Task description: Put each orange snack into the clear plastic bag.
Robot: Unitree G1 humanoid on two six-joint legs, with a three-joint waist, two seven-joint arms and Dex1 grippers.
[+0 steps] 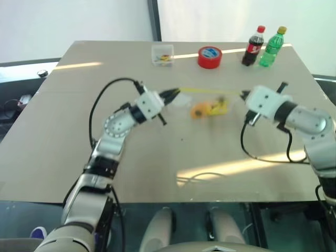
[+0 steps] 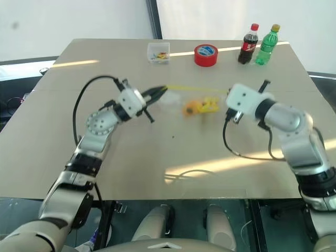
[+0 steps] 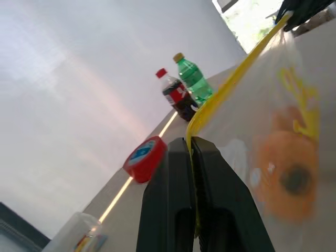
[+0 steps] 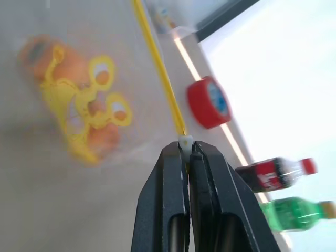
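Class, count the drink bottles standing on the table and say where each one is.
2. The cola bottle and the green bottle stand side by side at the table's far right corner, just right of the red tape roll.

A wide tan surface (image 1: 131,173) carries a small clear box (image 1: 163,55), a red tape roll (image 1: 209,56), a cola bottle (image 1: 254,46) and a green bottle (image 1: 272,47) along its far edge; both bottles stand upright, just beside each other.

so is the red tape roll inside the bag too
No, the red tape roll sits on the table near the far edge, well apart from the clear plastic bag held up between the two grippers.
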